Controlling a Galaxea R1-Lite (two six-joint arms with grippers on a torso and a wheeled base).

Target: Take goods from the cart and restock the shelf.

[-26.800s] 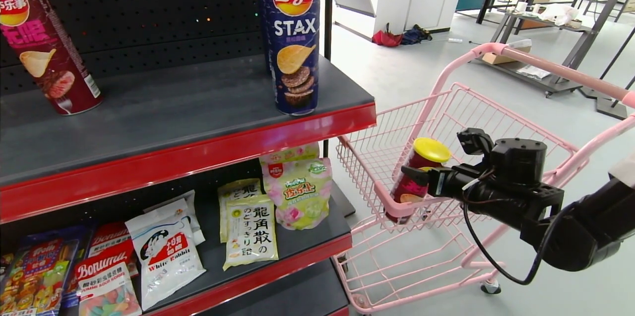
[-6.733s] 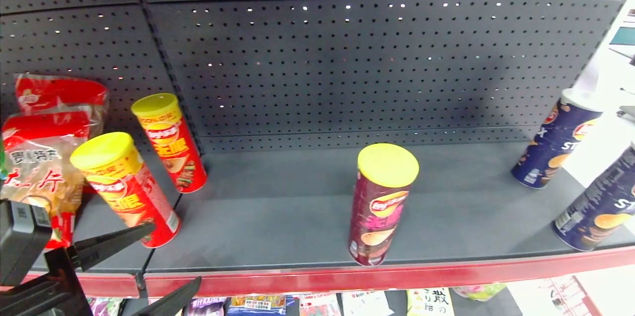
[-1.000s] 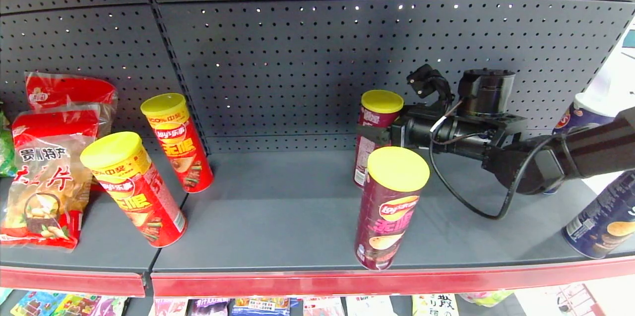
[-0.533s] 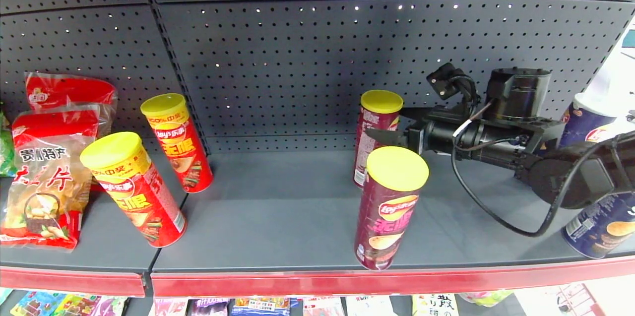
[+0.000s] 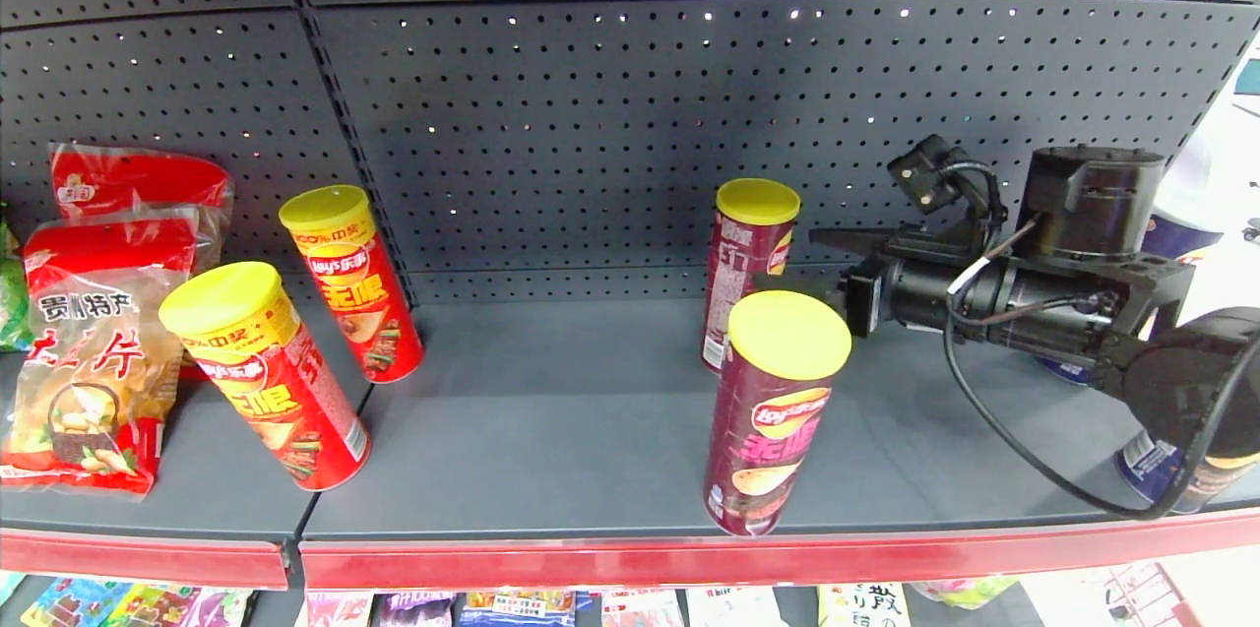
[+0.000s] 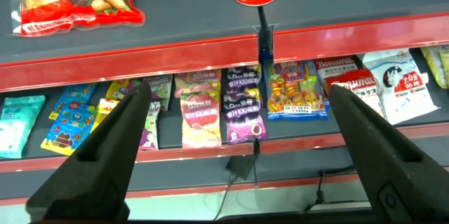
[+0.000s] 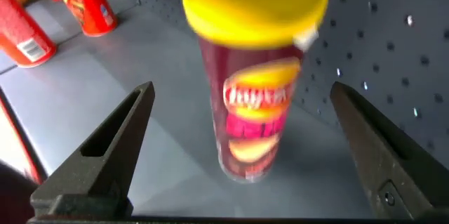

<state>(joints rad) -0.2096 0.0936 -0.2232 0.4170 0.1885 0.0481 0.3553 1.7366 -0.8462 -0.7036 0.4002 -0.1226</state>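
Observation:
A maroon chip can with a yellow lid (image 5: 752,263) stands upright at the back of the dark shelf (image 5: 581,410). My right gripper (image 5: 827,263) is open just to its right, level with the can's upper half and clear of it. The right wrist view has this can (image 7: 256,90) centred beyond the spread fingers (image 7: 105,154), with a gap on both sides. A second maroon can (image 5: 773,410) stands near the shelf's front edge. My left gripper (image 6: 238,90) is open and holds nothing, below the shelf's red lip (image 6: 210,45).
Two red cans (image 5: 349,282) (image 5: 261,376) and red snack bags (image 5: 98,351) fill the shelf's left part. Blue cans (image 5: 1171,470) stand at the far right behind my right arm. Snack packets (image 6: 238,108) line the lower shelf. Bare shelf lies between the red and maroon cans.
My right gripper opened, let go of the rear maroon can, and drew back to the right. The can stays upright at the back of the shelf.

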